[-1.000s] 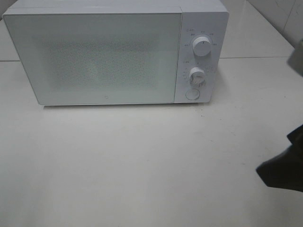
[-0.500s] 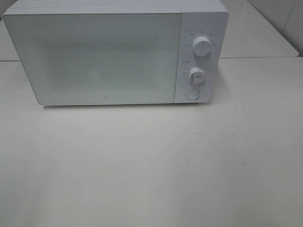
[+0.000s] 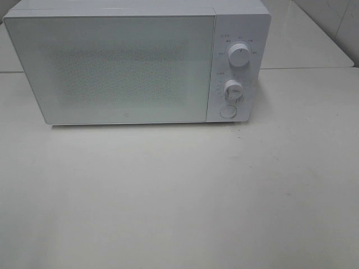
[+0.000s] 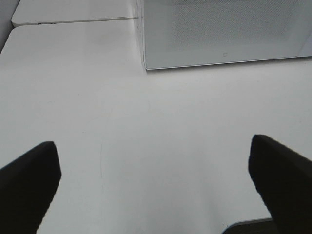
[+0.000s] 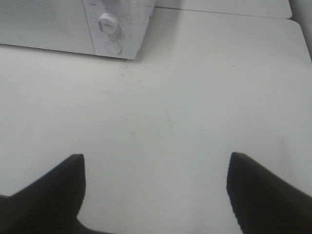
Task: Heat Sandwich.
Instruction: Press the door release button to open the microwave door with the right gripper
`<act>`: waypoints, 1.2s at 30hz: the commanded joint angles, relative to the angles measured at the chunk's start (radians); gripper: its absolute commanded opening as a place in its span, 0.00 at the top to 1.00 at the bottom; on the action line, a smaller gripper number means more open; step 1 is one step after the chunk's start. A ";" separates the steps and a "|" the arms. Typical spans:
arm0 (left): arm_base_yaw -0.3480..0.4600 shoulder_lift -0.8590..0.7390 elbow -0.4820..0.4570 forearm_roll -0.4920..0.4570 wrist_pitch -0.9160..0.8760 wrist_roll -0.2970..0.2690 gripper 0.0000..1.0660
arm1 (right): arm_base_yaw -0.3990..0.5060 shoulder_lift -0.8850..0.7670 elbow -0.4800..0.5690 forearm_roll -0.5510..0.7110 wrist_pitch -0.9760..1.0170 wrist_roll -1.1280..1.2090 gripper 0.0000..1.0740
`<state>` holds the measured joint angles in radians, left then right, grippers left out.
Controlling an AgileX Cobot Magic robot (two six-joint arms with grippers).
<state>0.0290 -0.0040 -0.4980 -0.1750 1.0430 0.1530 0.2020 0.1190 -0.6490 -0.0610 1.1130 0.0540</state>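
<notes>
My left gripper [image 4: 153, 146] hangs with its two black fingers [image 4: 29, 180] spread wide and nothing between them, only the bare white tabletop [image 4: 146, 122] below. Ahead of its fingertips and well apart from them sits the white box-shaped microwave oven [image 4: 219, 29], of which this wrist camera catches just a lower front corner. My right gripper [image 5: 156, 158] is parted too, a little less broadly, and it grips nothing. Beyond its tips, again well apart, is the oven's control-panel end, with the lower white rotary knob [image 5: 108, 22] and the round white push button [image 5: 113, 47] just beneath it. From the high camera I get the whole front of the oven: the frosted, speckled door [image 3: 112, 67] is shut flush against the panel, and the upper white knob [image 3: 239, 56] stands above the lower one (the fine markings around both are too small for me to read). As for the sandwich, I cannot tell where it is: no view shows it, and the frosted door hides whatever is behind it.
</notes>
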 commanded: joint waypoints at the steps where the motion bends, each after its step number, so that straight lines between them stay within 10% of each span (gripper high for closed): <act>1: 0.003 -0.027 0.003 -0.001 -0.012 -0.006 0.03 | -0.056 -0.054 0.043 -0.007 -0.002 0.002 0.29; 36: 0.003 -0.027 0.003 -0.001 -0.012 -0.006 0.03 | -0.143 -0.011 0.093 0.017 -0.203 0.005 0.29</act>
<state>0.0290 -0.0040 -0.4980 -0.1750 1.0430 0.1530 0.0650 0.0910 -0.5480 -0.0500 0.9540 0.0540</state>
